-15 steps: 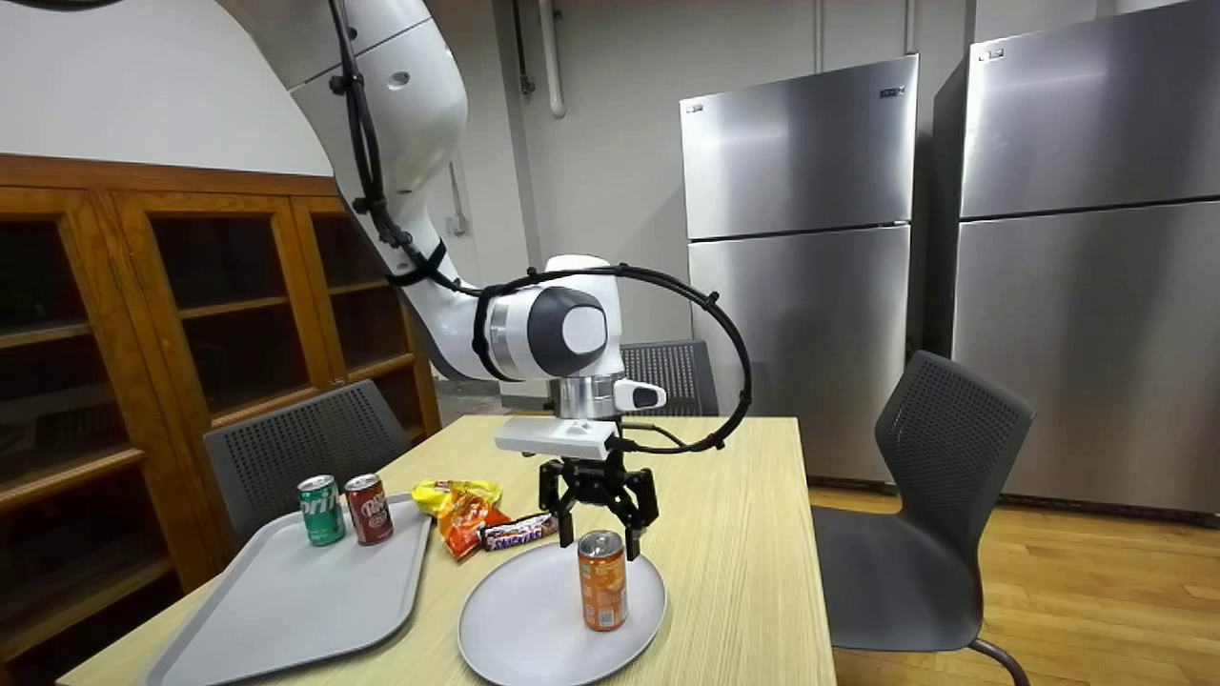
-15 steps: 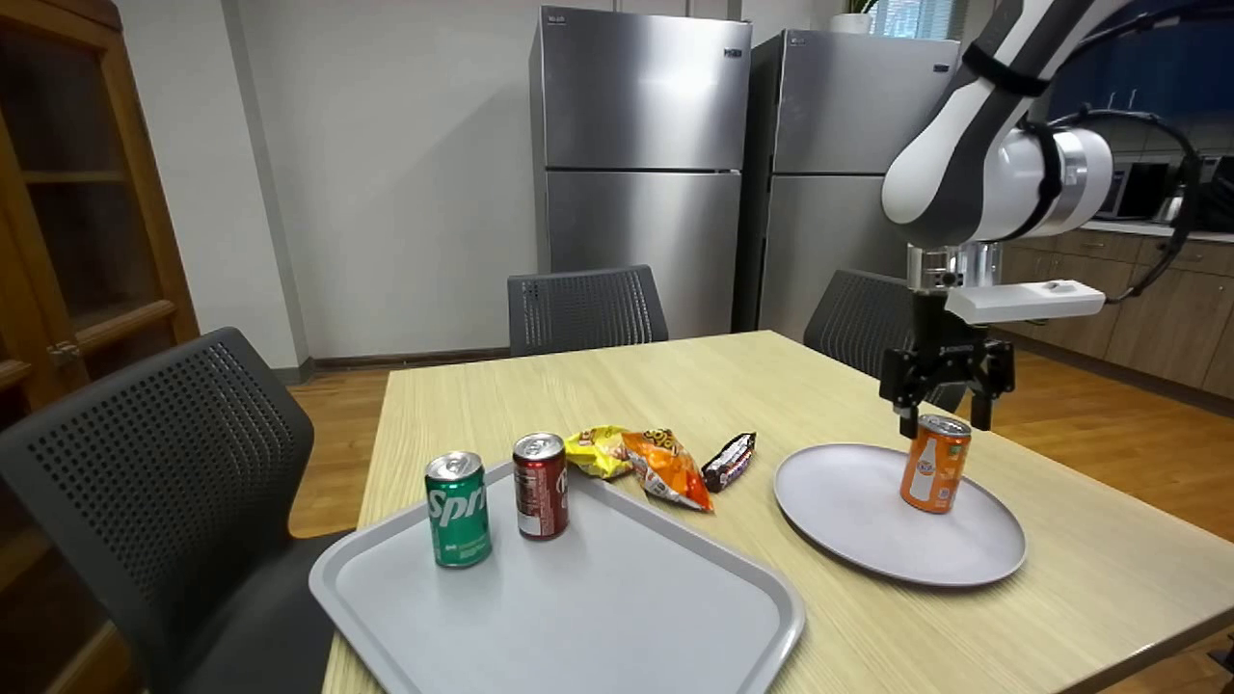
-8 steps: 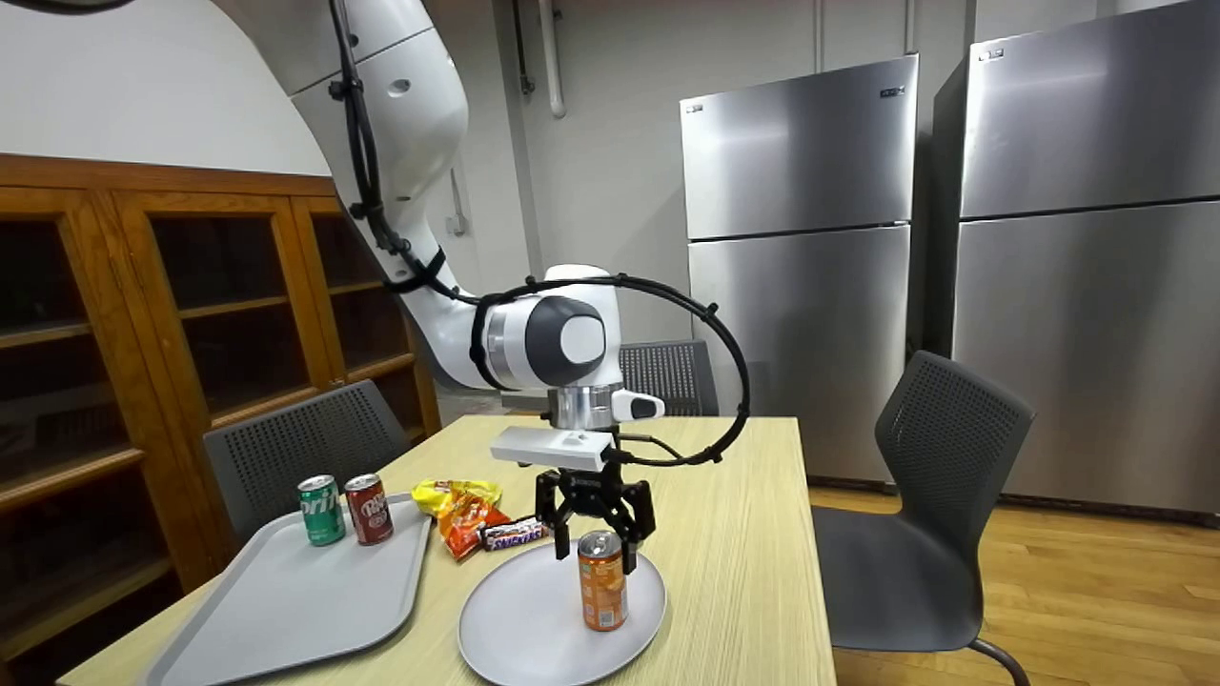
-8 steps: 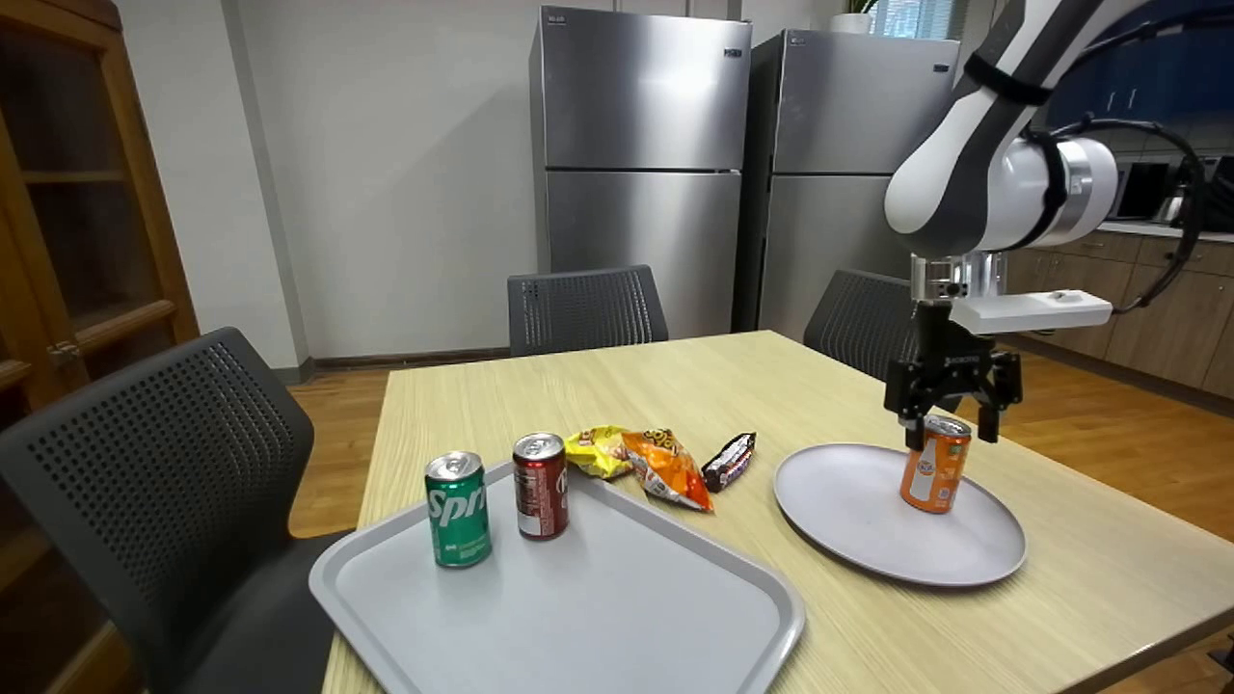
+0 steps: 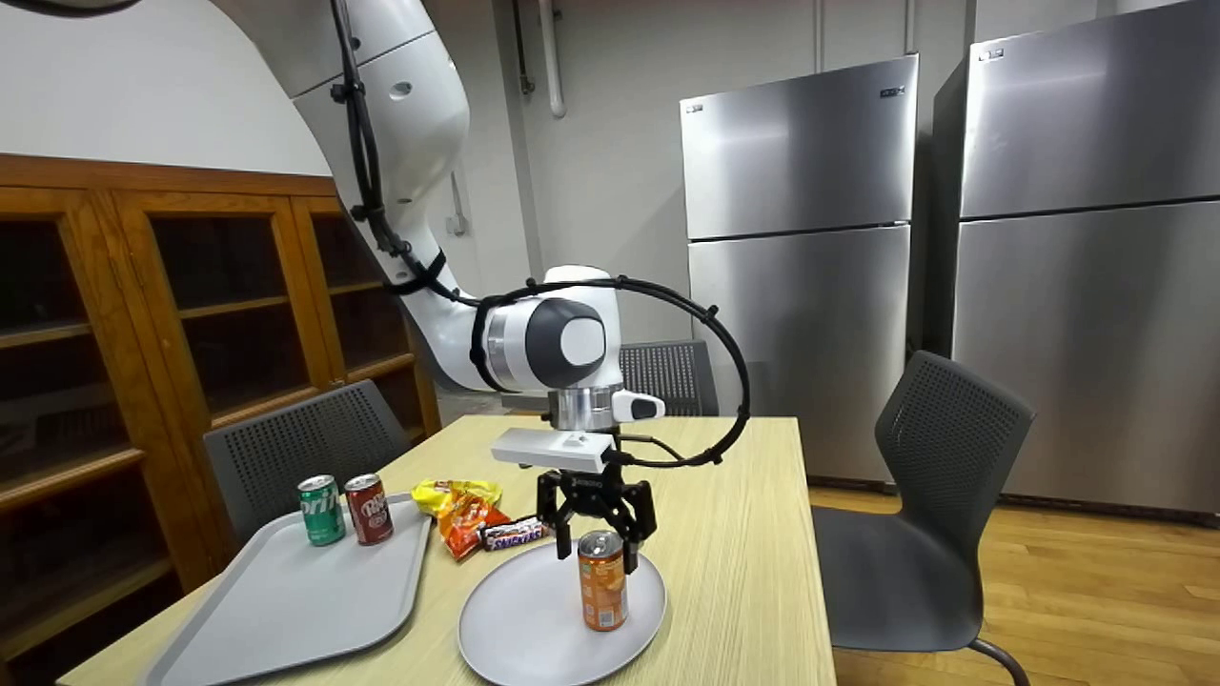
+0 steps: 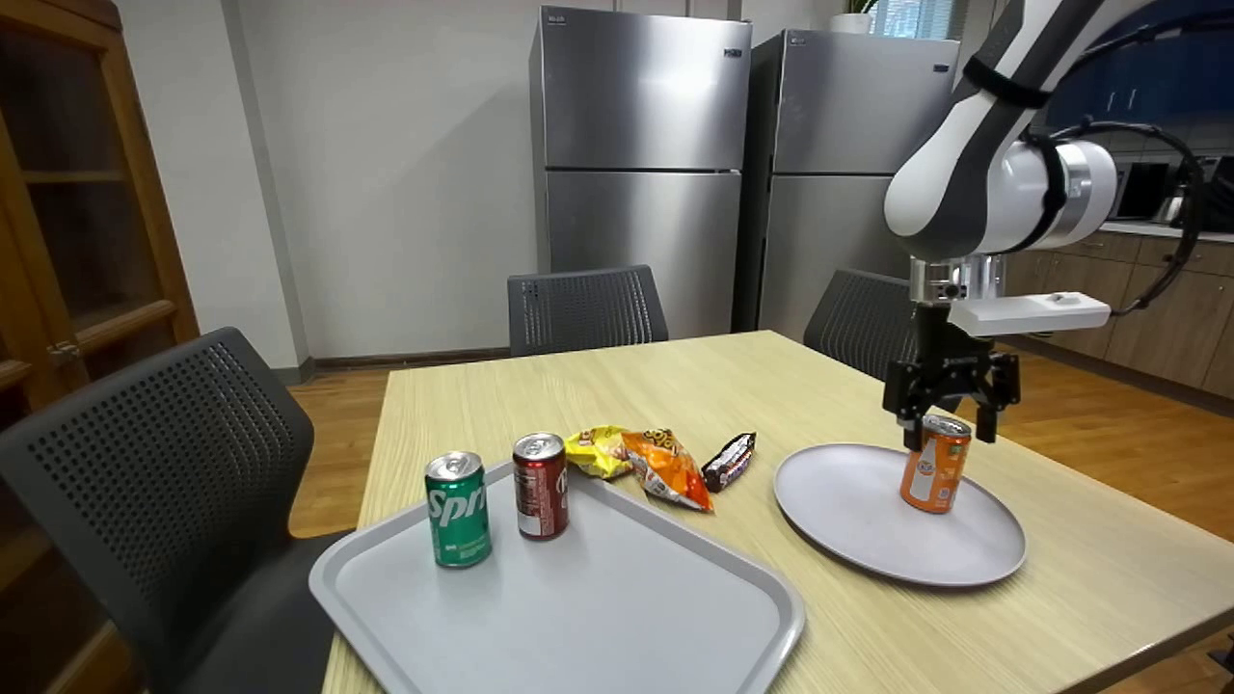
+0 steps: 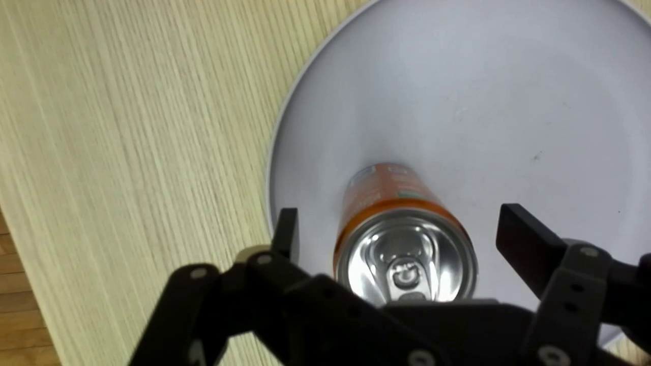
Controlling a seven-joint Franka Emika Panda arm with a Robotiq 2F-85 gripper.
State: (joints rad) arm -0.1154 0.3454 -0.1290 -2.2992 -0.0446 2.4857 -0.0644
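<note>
one orange can (image 6: 935, 477) on one plate (image 6: 848, 516), gripper (image 6: 950, 436) spread around it; two cans (image 6: 459, 516) on one tray (image 6: 578, 598)

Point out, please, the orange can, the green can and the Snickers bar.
Orange can (image 7: 404, 246): wrist view, metal lid.
Green can (image 6: 459, 511): in an exterior view, printed side.
Snickers bar (image 5: 516, 534): in an exterior view, printed wrapper.

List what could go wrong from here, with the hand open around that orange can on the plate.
1. In the wrist view, the open hand leaves a gap on each side of the orange can; if one of the fingers touches first, the can might tip.
2. The fingers reach only the can's upper part, so a grip there could slip.
3. The can stands off-centre on the plate, so if toppled it might roll off.
</note>
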